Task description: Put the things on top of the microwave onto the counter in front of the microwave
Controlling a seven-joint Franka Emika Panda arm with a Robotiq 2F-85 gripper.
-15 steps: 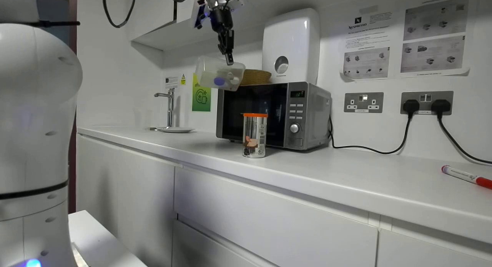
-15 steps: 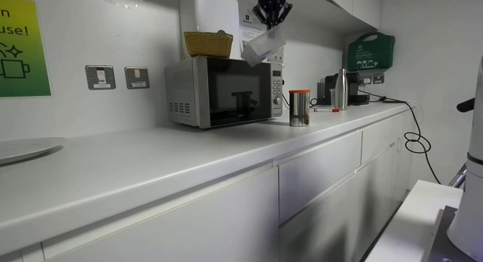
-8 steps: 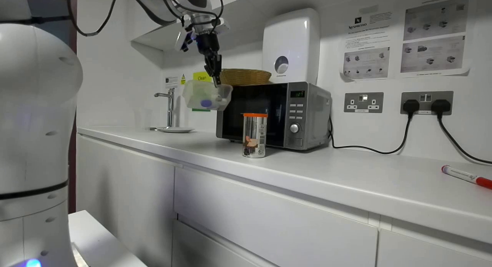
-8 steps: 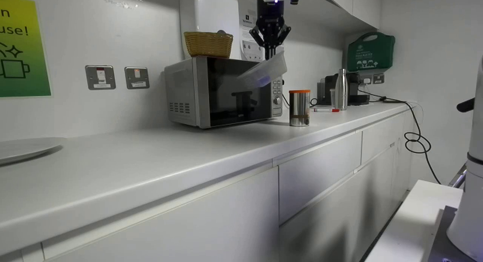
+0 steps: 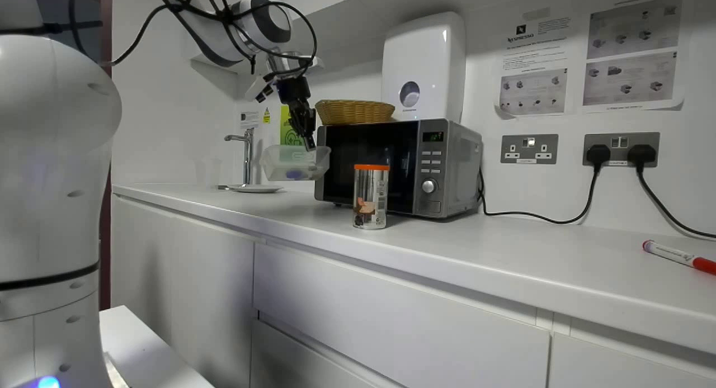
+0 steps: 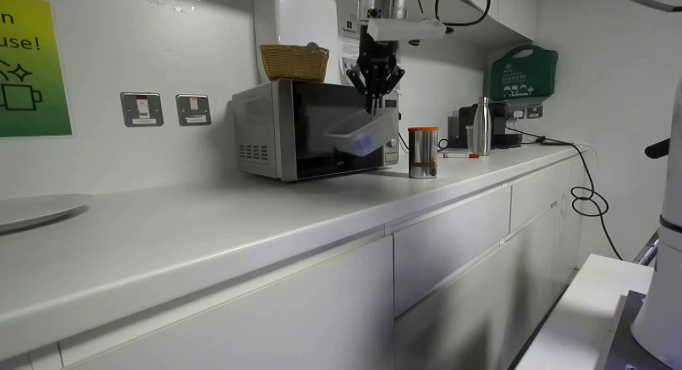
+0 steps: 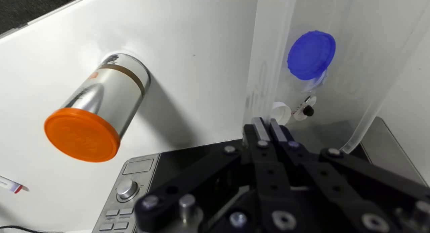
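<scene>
Wrist view crops a clear tub (image 7: 265, 72), rim pinched in the gripper (image 7: 267, 122), jaws almost together, above the counter (image 6: 256, 210); atop the microwave (image 5: 400, 159), the wicker basket (image 6: 294, 63) hides its inside from both exterior views

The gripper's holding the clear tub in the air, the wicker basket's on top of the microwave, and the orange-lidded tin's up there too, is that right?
Not quite: the orange-lidded tin stands on the counter in front of the microwave, as both exterior views show. The rest holds: the gripper has the clear tub in the air, and the wicker basket is on the microwave.
</scene>
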